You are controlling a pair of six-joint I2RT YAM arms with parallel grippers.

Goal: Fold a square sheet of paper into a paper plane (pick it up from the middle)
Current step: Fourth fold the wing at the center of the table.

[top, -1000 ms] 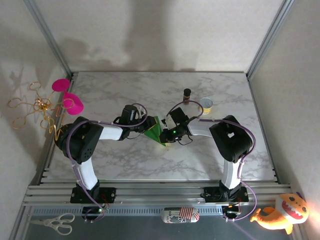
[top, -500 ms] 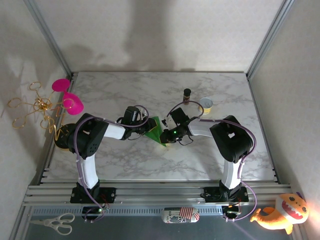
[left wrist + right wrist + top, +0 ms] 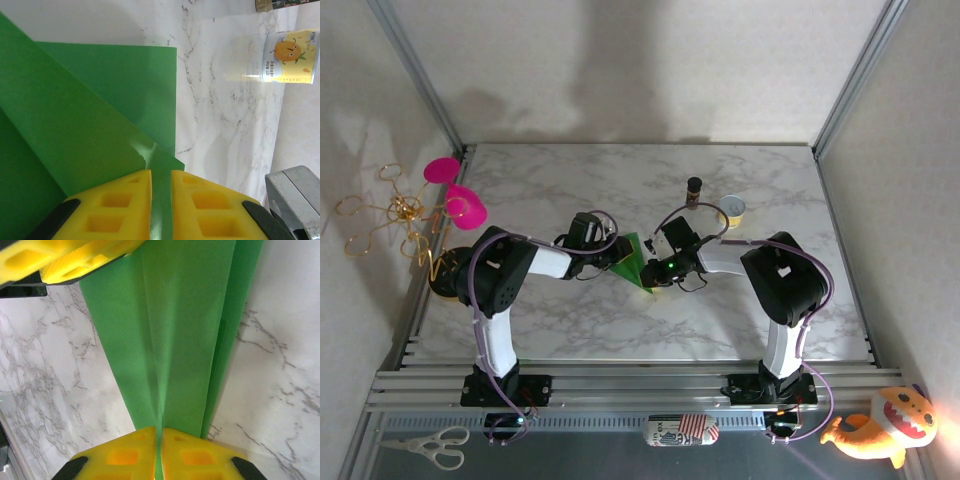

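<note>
Green sheet of paper (image 3: 633,262), partly folded, sits near-left of the yellow tub (image 3: 731,209). Only one holds it: right gripper nips an edge, left gripper (image 3: 161,200) is over the paper, gripping nothing, jaws nearly closed. Risk: pulls tear it or skew the crease. Against a second ago: left elbow sits further in; paper keeps its spot.

We see our right gripper (image 3: 160,434) pinching the creased green paper (image 3: 175,330) at its near edge. The left gripper (image 3: 92,259) is slightly open over the paper, with marble table (image 3: 45,370) on both sides.
</note>
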